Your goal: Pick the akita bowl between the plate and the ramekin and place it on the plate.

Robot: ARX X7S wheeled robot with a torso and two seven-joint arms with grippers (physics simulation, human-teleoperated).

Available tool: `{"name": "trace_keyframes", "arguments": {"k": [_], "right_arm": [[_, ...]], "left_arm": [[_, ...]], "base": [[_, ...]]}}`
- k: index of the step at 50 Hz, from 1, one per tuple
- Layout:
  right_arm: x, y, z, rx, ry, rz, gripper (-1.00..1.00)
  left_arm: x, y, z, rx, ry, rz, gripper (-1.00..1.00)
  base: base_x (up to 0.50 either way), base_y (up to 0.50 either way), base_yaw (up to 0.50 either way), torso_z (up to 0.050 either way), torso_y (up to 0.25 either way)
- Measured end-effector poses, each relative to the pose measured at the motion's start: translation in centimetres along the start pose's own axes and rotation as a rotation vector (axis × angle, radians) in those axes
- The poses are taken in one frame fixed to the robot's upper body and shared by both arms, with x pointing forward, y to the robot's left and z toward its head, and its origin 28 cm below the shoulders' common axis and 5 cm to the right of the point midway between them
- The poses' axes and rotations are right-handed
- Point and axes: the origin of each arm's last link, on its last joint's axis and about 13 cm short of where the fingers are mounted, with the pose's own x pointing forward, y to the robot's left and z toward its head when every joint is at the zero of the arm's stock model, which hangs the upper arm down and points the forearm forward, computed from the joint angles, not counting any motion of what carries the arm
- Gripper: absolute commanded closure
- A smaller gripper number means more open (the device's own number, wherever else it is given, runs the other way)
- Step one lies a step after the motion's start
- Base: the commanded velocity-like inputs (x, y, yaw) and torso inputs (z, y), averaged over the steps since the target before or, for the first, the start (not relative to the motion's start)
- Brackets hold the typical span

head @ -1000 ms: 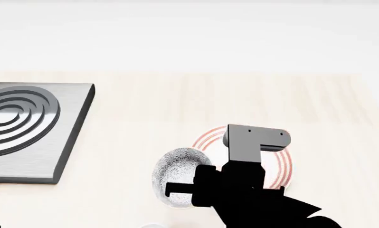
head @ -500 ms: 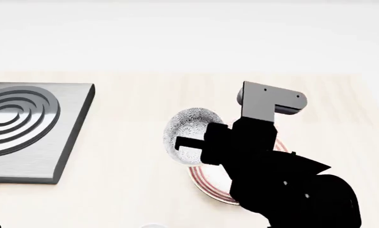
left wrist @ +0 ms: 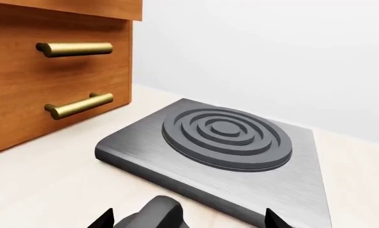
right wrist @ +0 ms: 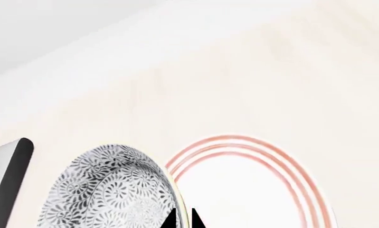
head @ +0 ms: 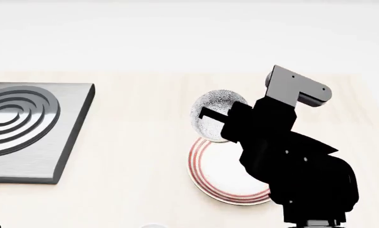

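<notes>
Now, with my right gripper (head: 205,115) clamped on the akita bowl (head: 216,114), I should centre it over the plate (head: 208,164) before lowering.

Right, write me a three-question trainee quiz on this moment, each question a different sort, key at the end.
1. True or false: the akita bowl already sits flat on the plate.
2. Which arm carries the bowl? A) left B) right C) neither
3. Fill in: in the left wrist view, the grey slab with raised rings is a ____, beside wooden drawers with brass handles.

Key:
1. False. The right gripper holds it tilted, raised at the plate's far edge.
2. B. The left gripper is near the burner, holding nothing visible.
3. Burner.
</notes>
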Motion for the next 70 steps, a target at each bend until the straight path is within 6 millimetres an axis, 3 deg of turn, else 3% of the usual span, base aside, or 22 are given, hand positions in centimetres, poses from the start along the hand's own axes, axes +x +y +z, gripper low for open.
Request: {"name": "trace_keyframes", "arguments": {"k": [26,70], "right_arm": [[3.3,-0.7,0.4,0.152,0.054,-0.101,1.0],[4.0,-1.5,-1.2,0.284,0.147,-0.211,1.0]], "left_arm": [[0.1,0.0,-0.1,0.001,0.0,0.003,-1.0],[0.1,0.0,0.0,0.003,-0.001,0.006,-1.0]], "base": [[0.0,0.0,0.0,0.0,0.0],[0.0,0.0,0.0,0.0,0.0]]}}
